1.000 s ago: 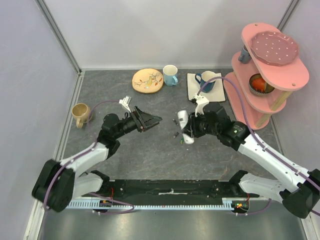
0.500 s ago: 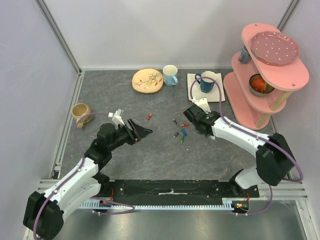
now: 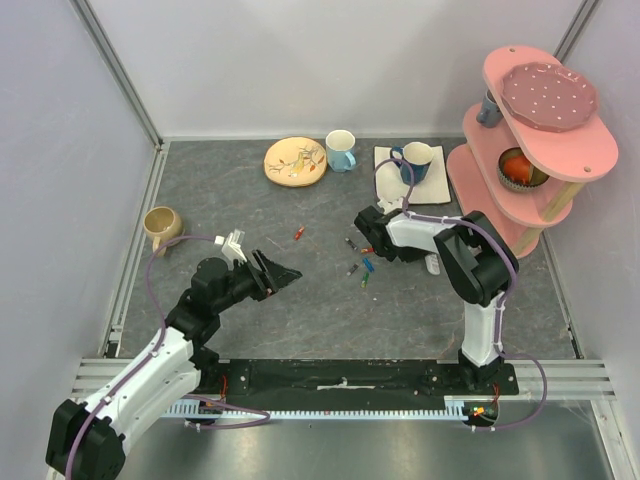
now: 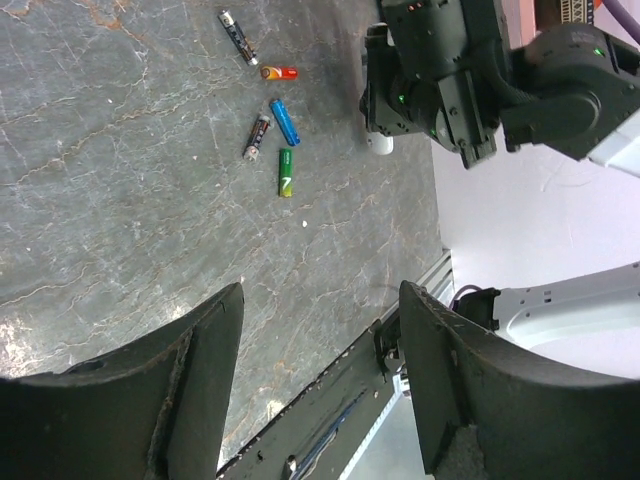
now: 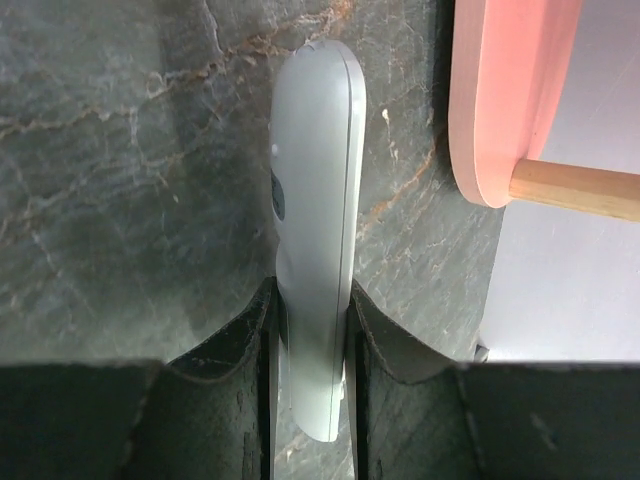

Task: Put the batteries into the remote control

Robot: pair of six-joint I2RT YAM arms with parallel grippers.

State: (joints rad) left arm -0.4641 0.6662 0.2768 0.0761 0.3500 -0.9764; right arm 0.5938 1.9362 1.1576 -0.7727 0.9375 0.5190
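The white remote control [image 5: 312, 150] stands on its edge, clamped between the fingers of my right gripper [image 5: 310, 290], its far end close to the pink shelf base. In the top view only its white end [image 3: 432, 264] shows beside my folded right arm, and my right gripper [image 3: 405, 248] is mostly hidden under the arm. Several batteries lie loose mid-table: red [image 3: 299, 233], orange-red [image 3: 368, 250], blue [image 3: 367, 265], green [image 3: 364, 281] and dark grey [image 3: 353, 268]. They also show in the left wrist view, among them the blue one [image 4: 285, 121] and the green one [image 4: 285, 172]. My left gripper [image 3: 275, 272] [image 4: 320, 292] is open and empty, left of the batteries.
A pink three-tier shelf [image 3: 500, 215] stands at the right, its base [image 5: 500, 90] just beyond the remote. A dark blue mug on a white cloth [image 3: 412, 165], a light blue mug [image 3: 341, 150], a patterned plate [image 3: 295, 160] and a tan mug [image 3: 160, 228] stand around the table's back and left.
My right arm folded back, carrying the remote from the table's middle to the right near the shelf. The batteries it covered now show. My left gripper drew back toward the near left.
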